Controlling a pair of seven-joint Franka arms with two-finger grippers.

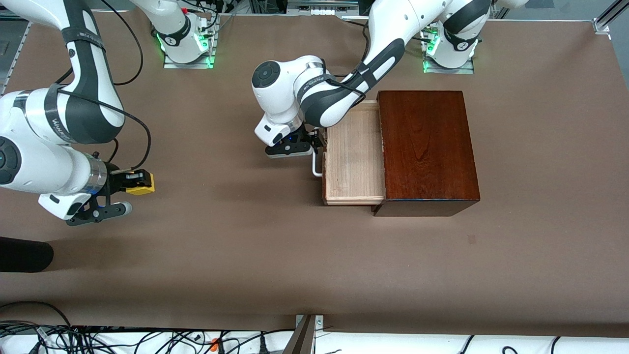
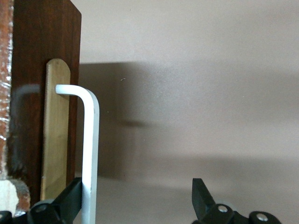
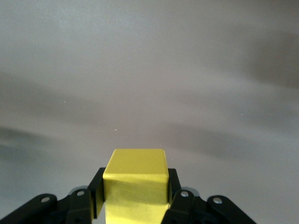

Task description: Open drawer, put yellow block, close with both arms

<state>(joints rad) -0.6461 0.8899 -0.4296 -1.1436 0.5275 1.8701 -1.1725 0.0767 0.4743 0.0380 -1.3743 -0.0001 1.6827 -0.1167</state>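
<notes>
A: Where's the drawer [image 1: 355,157]?
B: Pulled out of the box [image 1: 426,147], pointing toward the right arm's end; left gripper [image 2: 135,203] spread around its handle [image 2: 89,154].
A: The block [image 3: 135,179]?
B: Clamped in the right gripper [image 1: 133,184], over the table [image 1: 236,236], well apart from the box.

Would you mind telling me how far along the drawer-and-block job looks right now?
Done: the drawer is pulled out of the wooden box, with the left tool open at its white handle. In hand: the right tool is shut on the yellow block, over the table toward the right arm's end. Left: placing the block in the drawer and closing it.
</notes>
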